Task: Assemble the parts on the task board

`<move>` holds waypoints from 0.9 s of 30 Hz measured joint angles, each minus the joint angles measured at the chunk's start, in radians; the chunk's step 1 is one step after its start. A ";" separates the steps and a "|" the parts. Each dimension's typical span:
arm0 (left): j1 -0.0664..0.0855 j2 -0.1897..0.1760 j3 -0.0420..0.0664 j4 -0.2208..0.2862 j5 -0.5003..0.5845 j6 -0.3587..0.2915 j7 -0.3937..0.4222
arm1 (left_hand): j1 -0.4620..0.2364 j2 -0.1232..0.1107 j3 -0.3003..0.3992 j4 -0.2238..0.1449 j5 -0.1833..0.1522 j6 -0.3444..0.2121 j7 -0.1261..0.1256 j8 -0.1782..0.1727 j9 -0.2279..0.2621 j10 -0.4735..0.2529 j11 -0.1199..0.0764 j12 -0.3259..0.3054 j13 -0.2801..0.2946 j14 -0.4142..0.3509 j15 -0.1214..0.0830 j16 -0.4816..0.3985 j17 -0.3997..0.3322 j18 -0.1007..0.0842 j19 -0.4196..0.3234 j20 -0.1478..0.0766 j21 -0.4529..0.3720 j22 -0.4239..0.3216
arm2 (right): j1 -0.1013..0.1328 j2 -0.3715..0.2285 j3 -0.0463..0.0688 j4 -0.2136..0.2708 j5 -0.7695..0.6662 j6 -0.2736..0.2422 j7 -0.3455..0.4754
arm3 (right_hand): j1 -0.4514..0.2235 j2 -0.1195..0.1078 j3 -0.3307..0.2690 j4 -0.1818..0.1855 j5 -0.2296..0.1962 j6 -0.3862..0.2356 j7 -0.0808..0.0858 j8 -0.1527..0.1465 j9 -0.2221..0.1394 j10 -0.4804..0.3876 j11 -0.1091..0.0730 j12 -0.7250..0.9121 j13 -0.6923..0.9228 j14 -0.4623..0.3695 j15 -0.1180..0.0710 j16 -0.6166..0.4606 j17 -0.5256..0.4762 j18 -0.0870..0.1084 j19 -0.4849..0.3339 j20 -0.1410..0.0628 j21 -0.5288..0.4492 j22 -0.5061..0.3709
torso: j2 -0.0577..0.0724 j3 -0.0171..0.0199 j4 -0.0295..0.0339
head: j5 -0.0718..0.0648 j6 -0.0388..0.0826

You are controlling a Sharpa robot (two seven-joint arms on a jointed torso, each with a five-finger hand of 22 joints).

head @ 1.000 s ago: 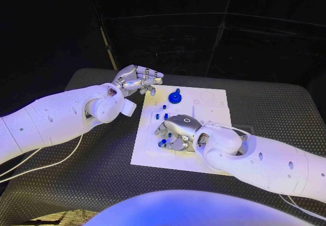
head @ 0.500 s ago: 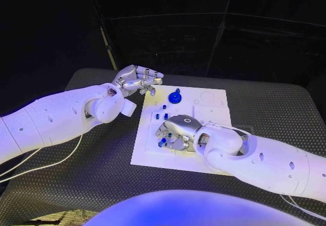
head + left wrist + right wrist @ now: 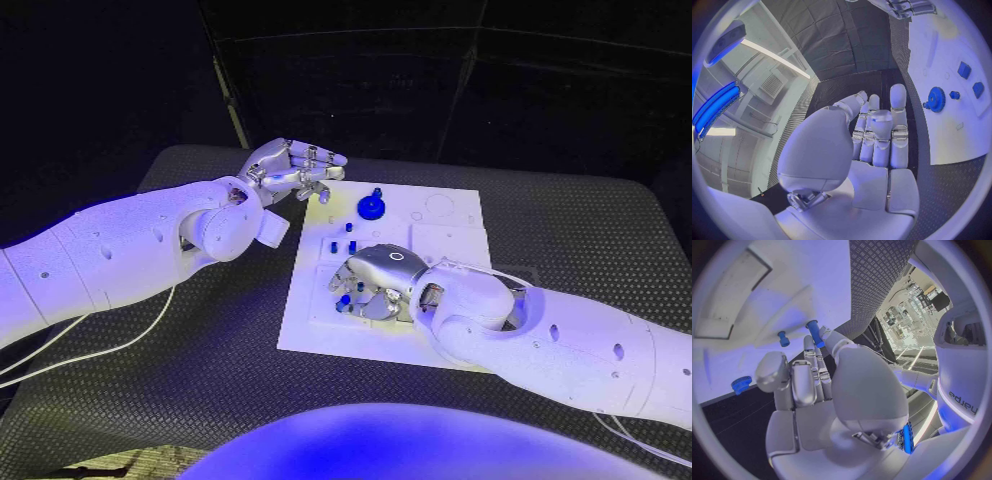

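Right now the white task board (image 3: 389,345) lies in the middle of the head view on the black table (image 3: 606,230), and the right hand (image 3: 378,280) sits low over its left-centre part, fingers curled downward among the small blue parts. A blue peg (image 3: 816,333) stands right at those fingertips in the right wrist view, with a shorter blue peg (image 3: 783,338) just beside it on the board, but I cannot tell whether the fingers actually pinch the taller one or only touch it. A blue gear (image 3: 372,207) sits toward the board's upper left part, well apart from the right hand. The left hand (image 3: 293,168) hovers in the upper left of the head view, just off the board's top-left corner, its fingers curled in with nothing in them; the left wrist view shows the fingers (image 3: 898,115) folded close together and the gear lying beyond them on the board.
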 measured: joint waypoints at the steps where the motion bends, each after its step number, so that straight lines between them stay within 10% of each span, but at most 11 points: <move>1: 0.000 0.000 0.000 0.000 0.000 0.000 0.000 | 0.000 0.000 0.000 0.000 0.000 0.000 0.000 0.000 0.000 0.000 0.000 0.000 0.000 0.000 0.000 0.000 0.000 0.000 0.000 0.000 0.000 0.000 | 0.000 0.000 0.000 0.000 0.000 0.000 0.000 | 0.000 0.000 0.000 0.000 0.000 0.000 0.000 0.000 0.000 0.000 0.000 0.000 0.000 0.000 0.000 0.000 0.000 0.000 0.000 0.000 0.000 0.000 | 0.000 -0.0001 0.0000 | 0.000 0.000; 17: 0.000 -0.001 0.000 0.000 0.000 0.001 -0.002 | 0.000 0.000 0.000 0.000 0.000 0.000 0.000 0.000 0.000 -0.007 0.000 0.005 0.001 -0.004 0.004 -0.004 -0.001 0.000 0.000 0.000 0.000 -0.001 | 0.000 0.005 0.000 -0.001 0.009 -0.003 0.010 | 0.000 0.000 0.003 0.003 0.000 0.000 0.000 0.000 0.000 -0.002 0.002 -0.005 -0.003 0.000 0.000 0.000 -0.003 0.000 0.000 0.000 0.000 0.000 | 0.000 -0.0004 0.0000 | -0.001 -0.001; 27: 0.000 -0.001 0.000 0.000 0.000 0.003 -0.003 | 0.000 0.000 0.000 0.000 0.000 0.000 0.000 0.000 0.000 -0.007 0.000 0.005 0.001 -0.004 0.004 -0.004 -0.001 0.000 0.000 0.000 0.000 -0.001 | 0.000 -0.020 0.000 0.011 0.015 -0.034 0.020 | -0.036 -0.036 -0.116 0.003 0.000 -0.112 -0.032 0.000 -0.005 -0.249 0.069 -0.057 -0.009 -0.046 0.049 -0.096 -0.182 0.010 -0.112 0.043 -0.119 -0.212 | 0.000 -0.0004 -0.0007 | -0.004 0.000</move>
